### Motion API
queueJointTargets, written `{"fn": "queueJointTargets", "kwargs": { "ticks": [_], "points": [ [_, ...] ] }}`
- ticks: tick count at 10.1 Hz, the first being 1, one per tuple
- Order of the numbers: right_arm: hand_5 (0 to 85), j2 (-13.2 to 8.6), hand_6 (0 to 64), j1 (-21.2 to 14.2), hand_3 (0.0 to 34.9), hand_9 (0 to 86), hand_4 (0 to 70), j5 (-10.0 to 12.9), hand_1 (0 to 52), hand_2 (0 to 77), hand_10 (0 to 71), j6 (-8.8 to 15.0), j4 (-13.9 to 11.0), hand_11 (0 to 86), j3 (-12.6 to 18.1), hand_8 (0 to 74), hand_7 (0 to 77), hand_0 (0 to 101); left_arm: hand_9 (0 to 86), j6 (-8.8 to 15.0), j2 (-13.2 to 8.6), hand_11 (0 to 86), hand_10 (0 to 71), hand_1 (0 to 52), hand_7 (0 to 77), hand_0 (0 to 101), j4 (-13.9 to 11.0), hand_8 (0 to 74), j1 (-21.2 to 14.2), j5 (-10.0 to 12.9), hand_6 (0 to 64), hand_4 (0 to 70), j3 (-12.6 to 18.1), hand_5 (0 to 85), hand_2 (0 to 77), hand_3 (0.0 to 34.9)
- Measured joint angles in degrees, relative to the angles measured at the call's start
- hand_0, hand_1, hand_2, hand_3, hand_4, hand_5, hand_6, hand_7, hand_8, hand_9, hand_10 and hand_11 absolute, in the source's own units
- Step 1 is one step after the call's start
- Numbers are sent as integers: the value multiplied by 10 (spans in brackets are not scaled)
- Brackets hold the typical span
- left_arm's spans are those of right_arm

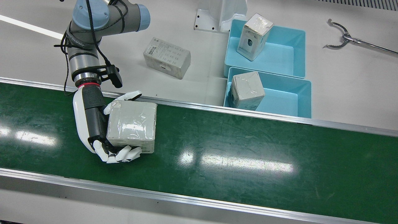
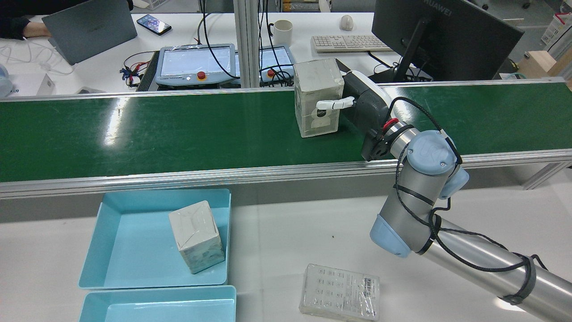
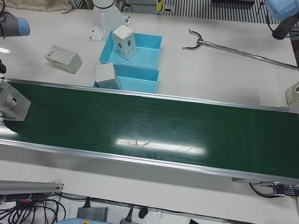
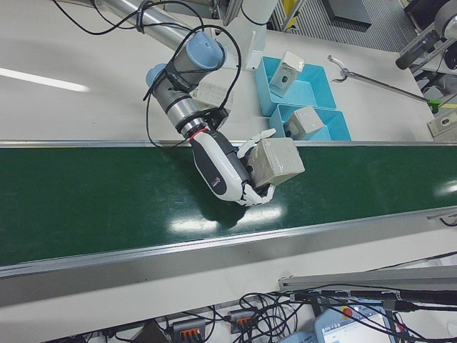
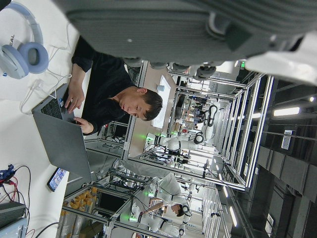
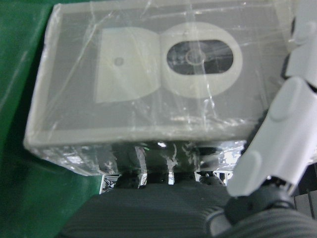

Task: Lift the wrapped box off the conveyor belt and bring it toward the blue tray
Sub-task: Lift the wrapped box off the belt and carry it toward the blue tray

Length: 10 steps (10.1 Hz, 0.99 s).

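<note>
The wrapped box [image 1: 132,126], pale grey under clear film, is over the green conveyor belt [image 1: 233,146] near its left end in the front view. My right hand [image 1: 93,124] is shut on it, thumb [image 1: 129,95] on the far side and fingers [image 1: 121,154] curled round the near side. The rear view shows the box [image 2: 316,96] upright with its base at belt level; whether it touches I cannot tell. Up close, the right hand view fills with the box [image 6: 148,74]. The palm, fingertips and part of the thumb of my left hand [image 5: 173,25] show, holding nothing.
Two blue trays [image 1: 298,37] [image 1: 303,90] sit on the white table beyond the belt, each holding a wrapped box. A flat wrapped package [image 1: 167,57] lies left of them. A metal grabber tool [image 1: 342,37] lies at the far right. A person works at a laptop [image 2: 89,27] beyond.
</note>
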<state>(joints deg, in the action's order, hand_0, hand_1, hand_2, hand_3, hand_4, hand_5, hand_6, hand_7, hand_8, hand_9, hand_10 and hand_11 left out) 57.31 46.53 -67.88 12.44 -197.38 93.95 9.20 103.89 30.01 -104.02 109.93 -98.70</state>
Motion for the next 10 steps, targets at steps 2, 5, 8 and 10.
{"fn": "queueJointTargets", "kwargs": {
  "ticks": [2,5,8,10],
  "points": [
    [714,-3,349,0,0,485,164,3,5,153,295,1,-1,431,15,442,458,397,0,0,0,0,0,0,0,0,0,0,0,0,0,0,0,11,5,0],
    [676,-9,442,-8,0,720,191,18,5,284,453,10,-4,638,73,698,638,382,0,0,0,0,0,0,0,0,0,0,0,0,0,0,0,11,5,0],
    [693,-17,605,-59,0,764,213,65,5,289,562,32,-7,704,146,698,774,387,0,0,0,0,5,0,0,0,0,0,0,0,0,0,0,11,11,0],
    [693,-33,616,-114,0,764,224,103,5,289,551,64,-7,704,177,698,774,389,0,0,0,0,5,0,0,0,0,0,0,0,0,0,0,11,5,0]
  ]
}}
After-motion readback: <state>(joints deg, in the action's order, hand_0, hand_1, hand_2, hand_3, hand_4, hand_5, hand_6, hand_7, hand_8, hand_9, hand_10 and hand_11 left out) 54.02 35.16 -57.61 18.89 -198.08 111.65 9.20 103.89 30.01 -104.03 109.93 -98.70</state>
